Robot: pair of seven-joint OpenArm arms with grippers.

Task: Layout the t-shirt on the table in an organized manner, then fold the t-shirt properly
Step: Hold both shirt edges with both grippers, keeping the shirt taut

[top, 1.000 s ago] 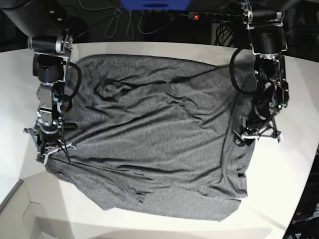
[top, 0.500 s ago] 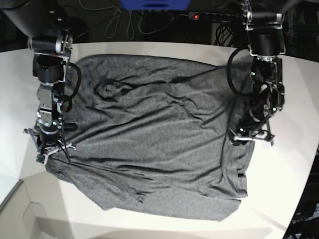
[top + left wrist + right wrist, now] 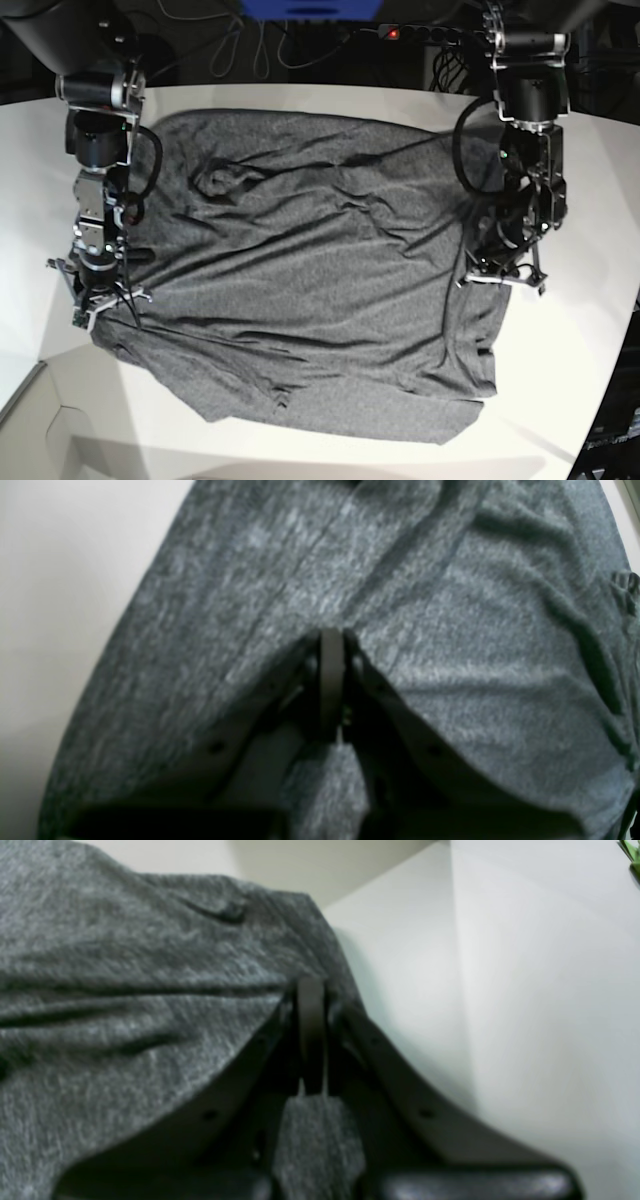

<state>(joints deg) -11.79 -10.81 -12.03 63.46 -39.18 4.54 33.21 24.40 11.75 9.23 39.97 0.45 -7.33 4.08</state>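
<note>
Both pincers (closed) above t-shirt (image 3: pixel 320 270)

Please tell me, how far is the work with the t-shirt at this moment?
Done: the t-shirt lies spread open across the table, though wrinkles remain near its middle. In hand: nothing; the left gripper and the right gripper are both shut above the fabric near opposite side edges. Left: smoothing the creases and all folding; no fold shows yet.

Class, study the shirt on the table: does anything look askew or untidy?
Yes. The t-shirt lies crooked on the table, wrinkled across the middle, with a bunched fold near its far edge and a ragged, uneven near edge.
</note>
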